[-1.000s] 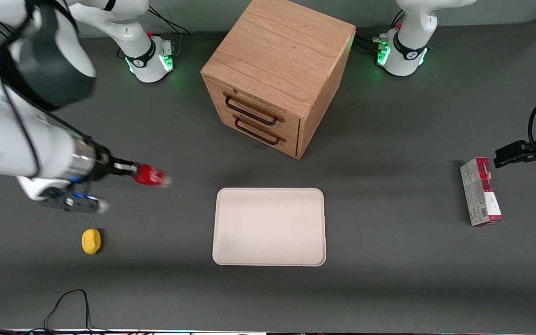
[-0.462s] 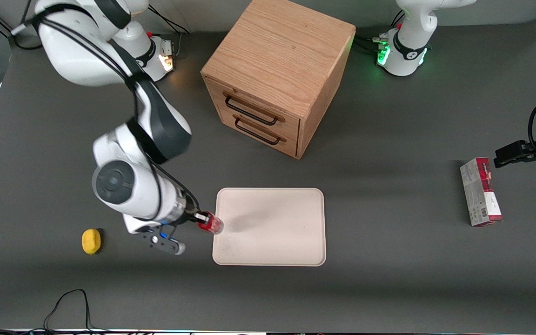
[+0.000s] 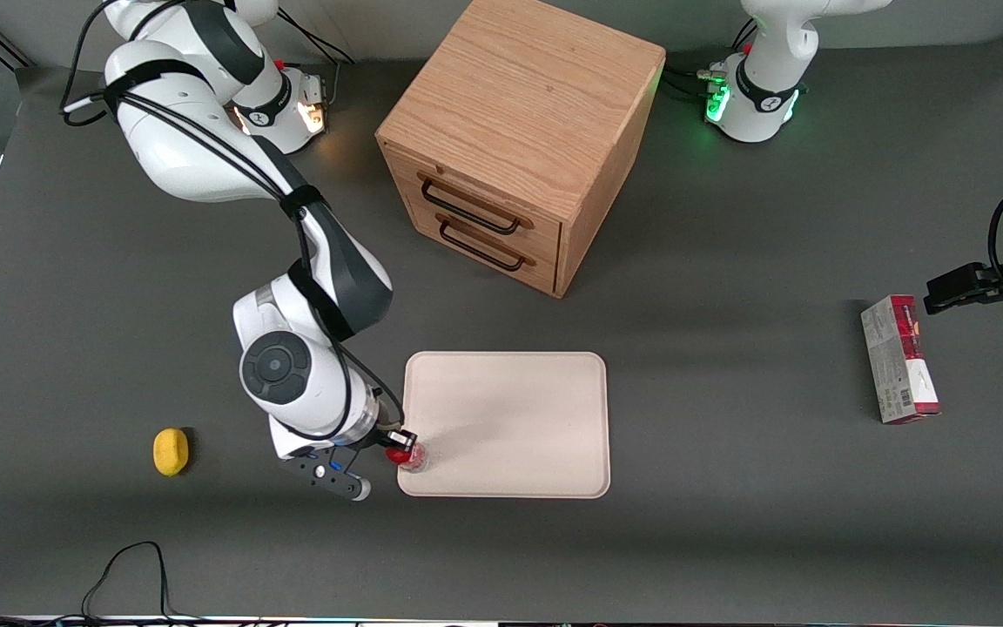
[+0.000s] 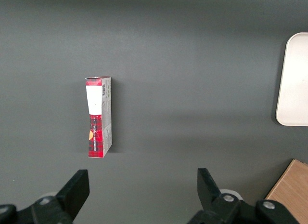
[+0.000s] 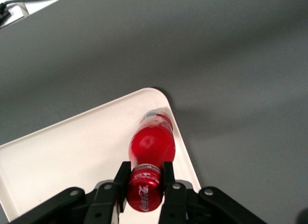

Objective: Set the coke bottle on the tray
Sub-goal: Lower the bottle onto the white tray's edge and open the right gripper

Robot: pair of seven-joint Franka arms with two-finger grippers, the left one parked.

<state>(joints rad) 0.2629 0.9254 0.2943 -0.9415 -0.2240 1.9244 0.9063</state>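
The coke bottle [image 3: 408,455] is small and red with a red cap and white lettering. It stands over the tray's corner nearest the front camera at the working arm's end. My gripper [image 3: 399,447] is shut on its cap. In the right wrist view the bottle [image 5: 151,142] hangs from the gripper [image 5: 146,178], its clear base close to the tray's [image 5: 72,151] rounded corner; I cannot tell if it touches. The tray [image 3: 519,409] is large, flat, cream-white, with a low rim.
A wooden drawer cabinet [image 3: 514,131] stands farther from the front camera than the tray. A yellow lump [image 3: 171,451] lies toward the working arm's end. A red-and-white carton [image 3: 899,359] lies toward the parked arm's end, also in the left wrist view [image 4: 98,115].
My gripper has carried the bottle from beside the tray's edge down and nearer the front camera, to over the tray's near corner. The arm has swung in over the table.
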